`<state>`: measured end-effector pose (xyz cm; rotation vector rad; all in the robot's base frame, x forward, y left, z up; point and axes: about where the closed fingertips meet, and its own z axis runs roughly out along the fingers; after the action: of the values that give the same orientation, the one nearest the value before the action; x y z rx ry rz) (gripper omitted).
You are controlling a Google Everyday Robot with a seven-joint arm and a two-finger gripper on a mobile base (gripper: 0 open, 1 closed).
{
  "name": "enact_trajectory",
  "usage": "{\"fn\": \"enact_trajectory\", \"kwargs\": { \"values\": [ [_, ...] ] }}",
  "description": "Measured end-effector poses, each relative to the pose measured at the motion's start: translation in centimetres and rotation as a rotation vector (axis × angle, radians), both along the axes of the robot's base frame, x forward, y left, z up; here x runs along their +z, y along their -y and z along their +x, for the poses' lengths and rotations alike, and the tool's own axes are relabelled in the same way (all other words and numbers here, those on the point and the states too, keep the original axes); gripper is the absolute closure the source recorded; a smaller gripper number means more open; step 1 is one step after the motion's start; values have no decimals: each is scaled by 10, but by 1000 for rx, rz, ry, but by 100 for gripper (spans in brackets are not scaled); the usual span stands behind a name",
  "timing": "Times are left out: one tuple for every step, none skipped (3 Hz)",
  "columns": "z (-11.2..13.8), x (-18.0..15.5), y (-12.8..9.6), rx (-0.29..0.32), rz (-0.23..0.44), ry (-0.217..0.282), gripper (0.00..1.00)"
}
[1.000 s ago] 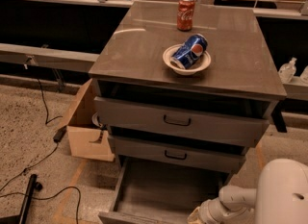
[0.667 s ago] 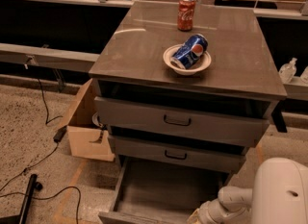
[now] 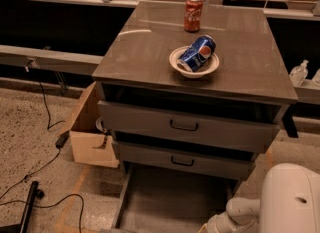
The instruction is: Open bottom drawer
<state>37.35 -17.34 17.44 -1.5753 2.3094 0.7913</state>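
Under the tabletop's front edge the bottom drawer is out; the gripper is beside it, hold cannot be told.

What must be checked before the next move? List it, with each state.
1. Bottom drawer pulled out: ok, its grey inside shows in front of the cabinet.
2. Drawer fully out: cannot tell, its front is cut off at the bottom edge.
3. Hand: cannot tell, out of view below the bottom edge, past the white arm.
4. Red can upright on top: ok.
5. Blue can lying in the bowl: ok.
6. Cardboard box left of the drawer's path: ok.
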Motion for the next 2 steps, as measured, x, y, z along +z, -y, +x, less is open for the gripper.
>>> {"fn": "enact_trajectory", "kwargs": {
  "values": [
    [10, 22, 3, -26, 2, 70, 100],
    [23, 69, 30, -88, -55, 197, 100]
  ]
}}
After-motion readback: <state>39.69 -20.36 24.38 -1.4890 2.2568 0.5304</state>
